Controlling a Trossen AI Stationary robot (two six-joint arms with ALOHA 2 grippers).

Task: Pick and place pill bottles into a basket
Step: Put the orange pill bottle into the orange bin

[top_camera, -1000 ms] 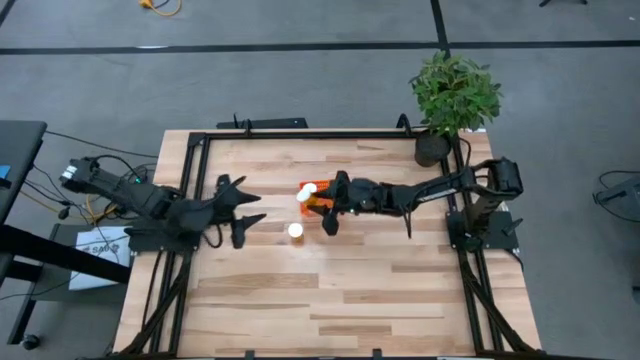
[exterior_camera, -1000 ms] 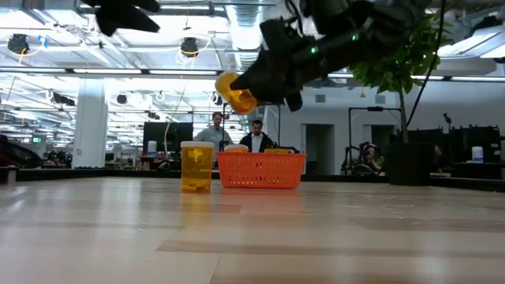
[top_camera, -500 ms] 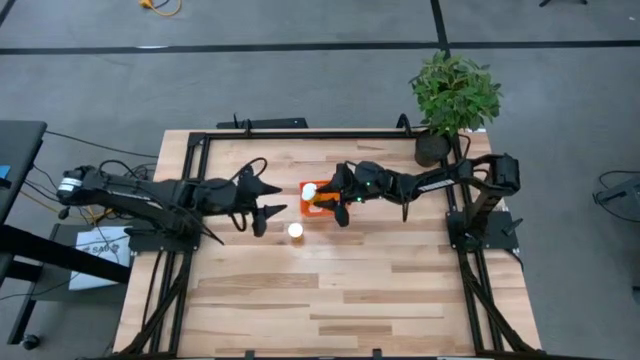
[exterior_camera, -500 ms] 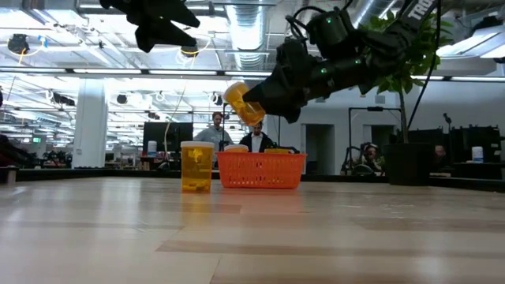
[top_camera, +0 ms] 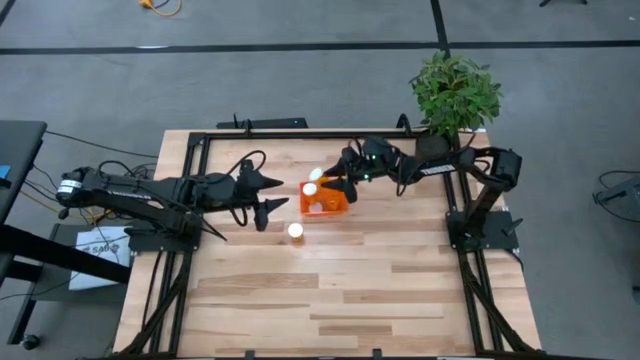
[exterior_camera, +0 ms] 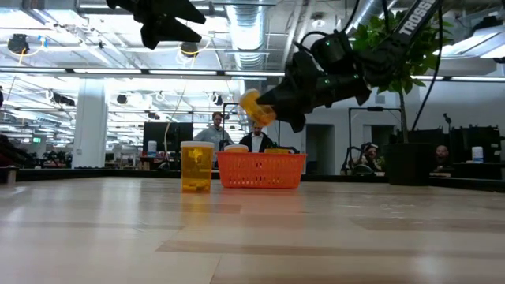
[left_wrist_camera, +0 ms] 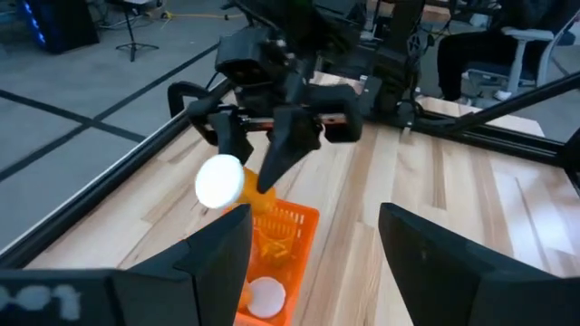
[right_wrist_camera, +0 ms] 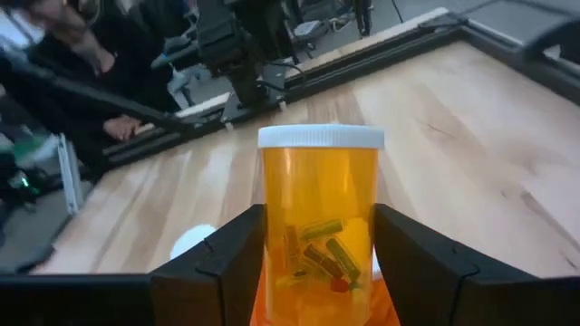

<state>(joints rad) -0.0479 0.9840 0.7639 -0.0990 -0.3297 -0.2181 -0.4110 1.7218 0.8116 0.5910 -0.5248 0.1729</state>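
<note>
Pill bottles are split between the tabletop (top_camera: 330,290), the basket (top_camera: 325,199) and the air. Nearest in the low view, one amber bottle (exterior_camera: 196,166) stands upright on the wood, just beside the orange mesh basket and apart from it; from above its white cap (top_camera: 296,231) lies off the basket's near left corner. Inside the basket two white caps (top_camera: 319,205) show from above. Over the basket's far left corner, the right end effector (top_camera: 333,180) is clenched on a fourth bottle (exterior_camera: 258,107), which hangs tilted in the low view with its cap end higher; the right wrist view shows this held bottle (right_wrist_camera: 320,214) between the two dark fingers (right_wrist_camera: 217,263) with pills visible inside. The left end effector (top_camera: 272,194) hovers above the tabletop just left of the basket, its fingers spread and gripping nothing. Beyond the tabletop's far right corner stands a potted plant (top_camera: 455,95), and people (exterior_camera: 218,128) show in the room behind.
</note>
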